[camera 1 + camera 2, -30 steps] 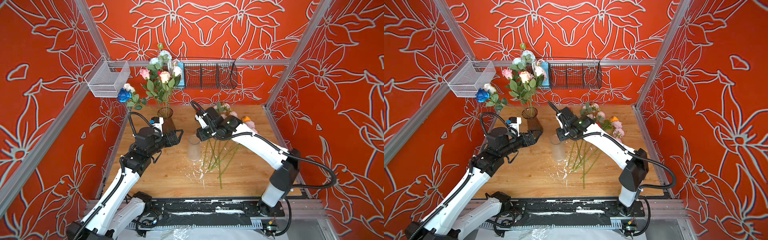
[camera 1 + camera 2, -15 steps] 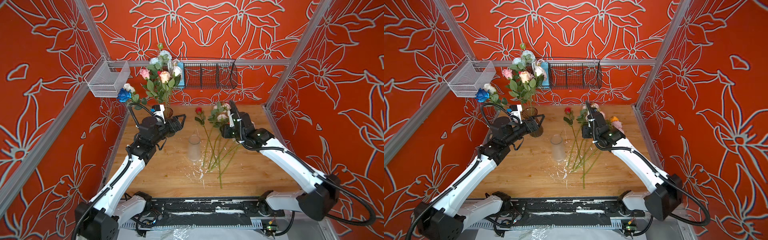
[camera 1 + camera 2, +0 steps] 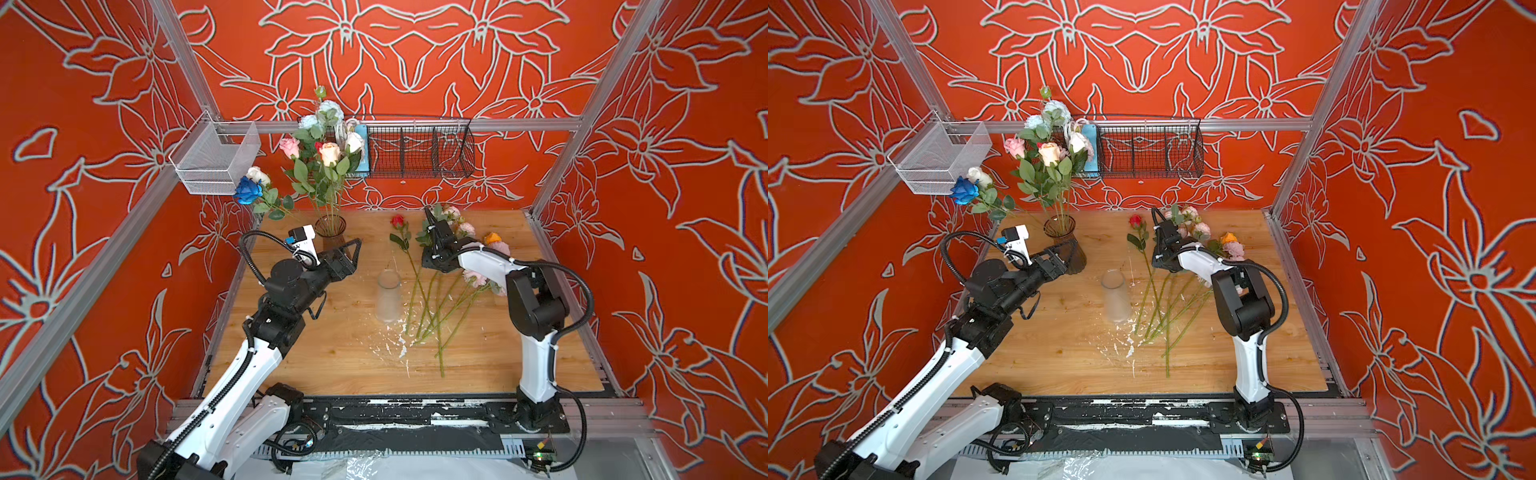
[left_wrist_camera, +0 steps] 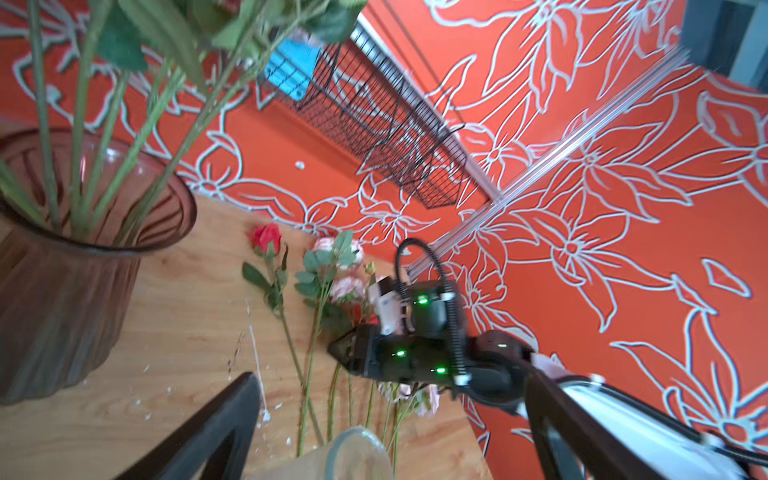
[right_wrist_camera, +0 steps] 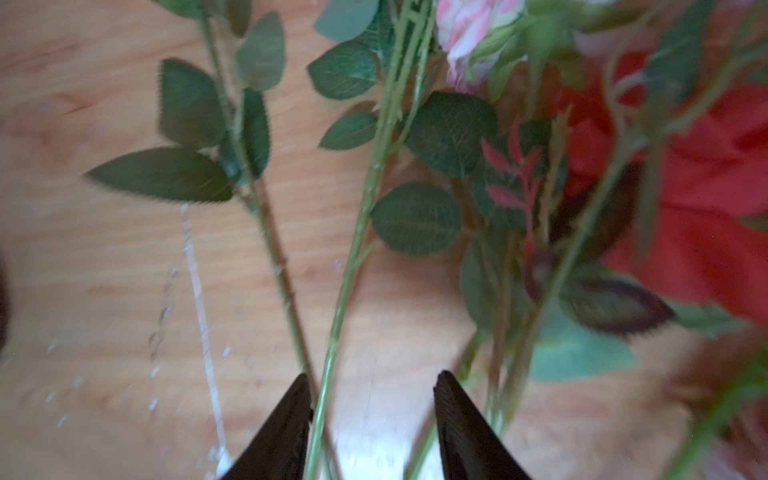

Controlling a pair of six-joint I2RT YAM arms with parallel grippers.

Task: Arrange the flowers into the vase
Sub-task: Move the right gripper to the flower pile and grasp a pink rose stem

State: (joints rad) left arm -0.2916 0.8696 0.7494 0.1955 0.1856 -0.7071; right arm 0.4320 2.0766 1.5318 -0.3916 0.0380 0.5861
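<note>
The brown ribbed vase [image 3: 330, 232] [image 3: 1060, 229] [image 4: 62, 291] stands at the back left with several flowers [image 3: 328, 153] in it; a blue rose [image 3: 248, 191] leans out to the left. More flowers lie on the table to the right: a red rose [image 3: 398, 220] [image 4: 266, 237], pink heads [image 3: 465, 228], an orange one [image 3: 492, 238], and long stems [image 3: 432, 307]. My left gripper [image 3: 353, 251] [image 4: 390, 376] is open and empty just right of the vase. My right gripper [image 5: 372, 386] points down over the loose stems, open, with a green stem [image 5: 353, 249] between its fingers.
A frosted clear glass [image 3: 388, 297] [image 3: 1116, 297] stands mid-table between the arms. A black wire basket [image 3: 419, 147] hangs on the back rail and a white mesh basket [image 3: 216, 160] on the left side rail. White flecks [image 3: 395, 345] mark the wooden table [image 3: 332, 365].
My right arm swung from the middle back over the loose flowers and lowered onto the stems, uncovering the red rose. My left gripper rose a little beside the vase.
</note>
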